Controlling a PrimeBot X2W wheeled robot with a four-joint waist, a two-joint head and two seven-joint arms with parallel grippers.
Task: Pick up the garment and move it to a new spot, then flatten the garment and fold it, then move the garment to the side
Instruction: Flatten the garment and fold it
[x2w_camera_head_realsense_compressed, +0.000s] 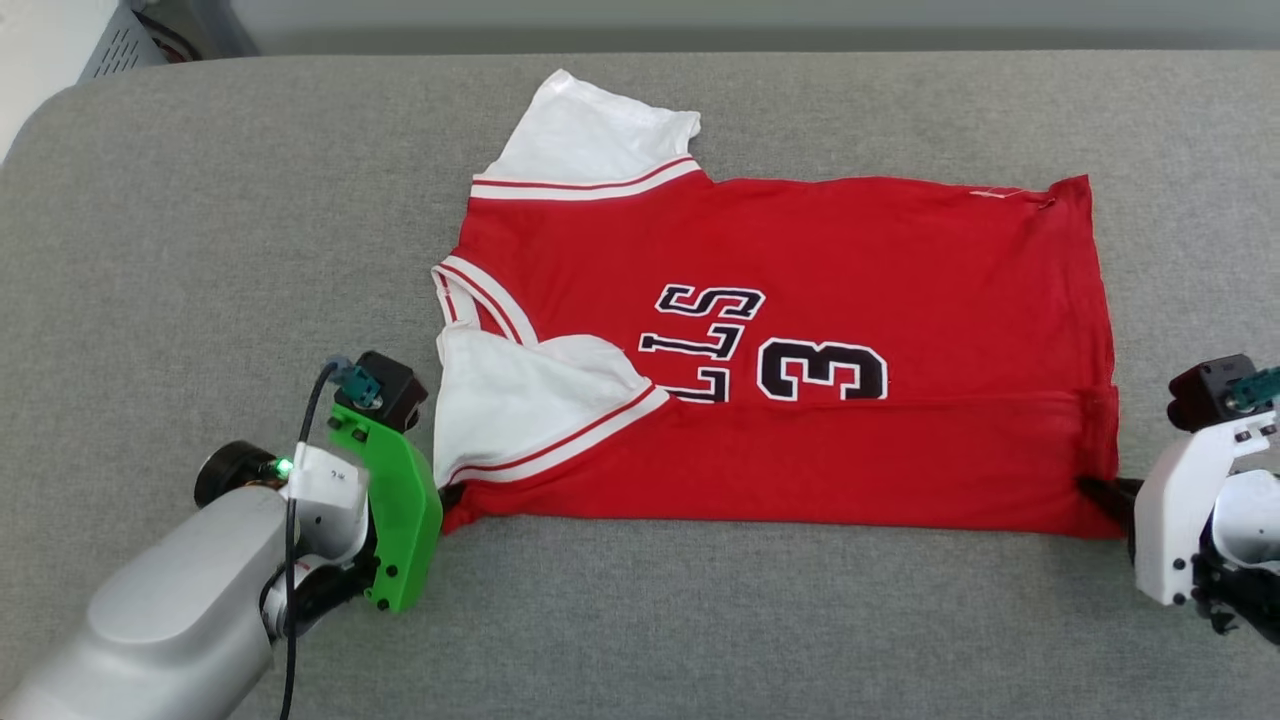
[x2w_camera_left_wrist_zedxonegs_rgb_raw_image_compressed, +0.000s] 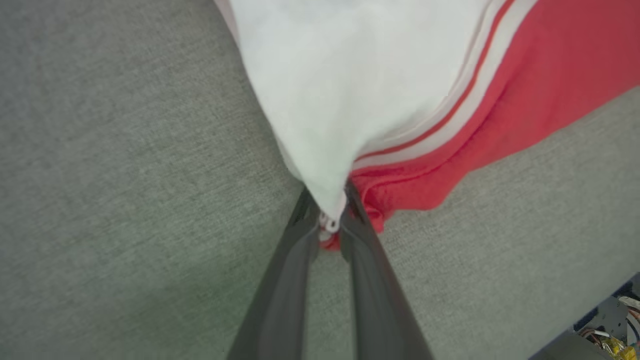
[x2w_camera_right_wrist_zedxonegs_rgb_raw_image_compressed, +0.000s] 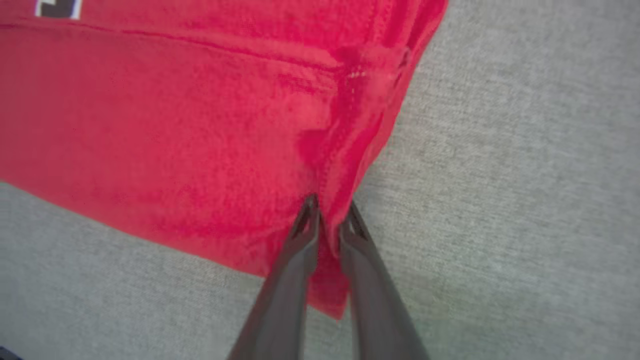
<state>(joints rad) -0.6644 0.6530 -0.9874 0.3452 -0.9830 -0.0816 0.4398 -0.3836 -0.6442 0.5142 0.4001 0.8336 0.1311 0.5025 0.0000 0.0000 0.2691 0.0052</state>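
Observation:
The garment (x2w_camera_head_realsense_compressed: 800, 330), a red jersey with white sleeves and a black number 3, lies sideways on the grey surface, its near long edge folded up over the body. My left gripper (x2w_camera_head_realsense_compressed: 452, 497) is shut on the garment's near left corner, where the white sleeve (x2w_camera_left_wrist_zedxonegs_rgb_raw_image_compressed: 340, 90) meets the red cloth (x2w_camera_left_wrist_zedxonegs_rgb_raw_image_compressed: 500, 110). In the left wrist view the cloth is pinched between my left gripper (x2w_camera_left_wrist_zedxonegs_rgb_raw_image_compressed: 330, 220). My right gripper (x2w_camera_head_realsense_compressed: 1095, 490) is closing on the near right hem corner. In the right wrist view my right gripper (x2w_camera_right_wrist_zedxonegs_rgb_raw_image_compressed: 327, 215) is closing on the red hem (x2w_camera_right_wrist_zedxonegs_rgb_raw_image_compressed: 200, 140).
The grey padded surface (x2w_camera_head_realsense_compressed: 200, 250) spreads wide around the garment. A white case with vent slots stands beyond its far left corner. Free surface (x2w_camera_head_realsense_compressed: 750, 620) lies in front of the garment.

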